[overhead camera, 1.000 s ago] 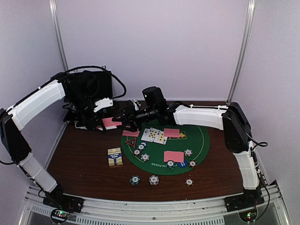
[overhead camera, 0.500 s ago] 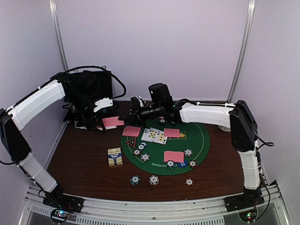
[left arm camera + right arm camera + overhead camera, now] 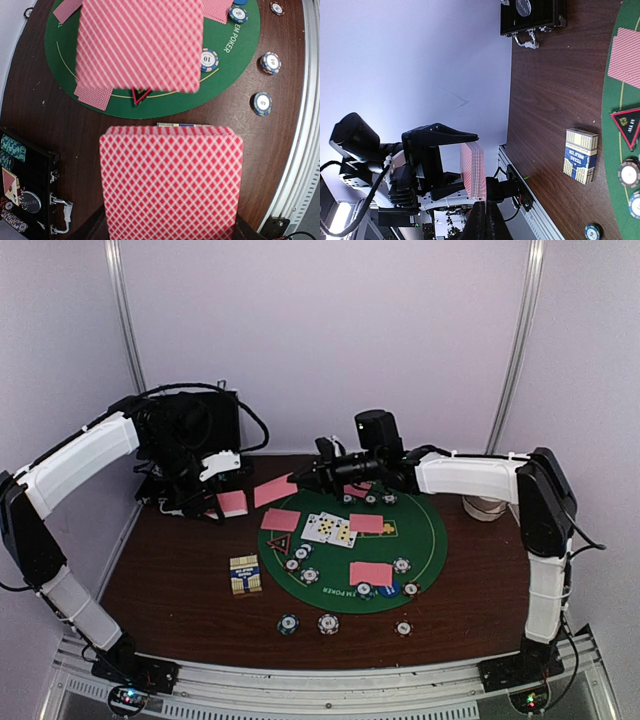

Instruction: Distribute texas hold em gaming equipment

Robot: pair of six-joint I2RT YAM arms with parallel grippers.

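In the top view, our left fingers are clamped on the deck of pink-backed cards, held above the table between the black case and the green mat. Our right fingers pinch a single card by one edge. It hangs in the air between the deck and the mat's far-left rim.

From the left wrist, the deck fills the lower half and hides most of the fingers gripping it. The single card floats blurred above the mat, over the triangle marker and close to a chip.

From the right wrist, our right fingers look pressed together. The card between them is edge-on, so we cannot make it out. The deck sits squarely in the left fingers.

We judge the edge pinch to be the weak point. A quick swing could let the card twist or slip, so that it lands face up or on the marker and chips. A second card may also be clinging underneath.
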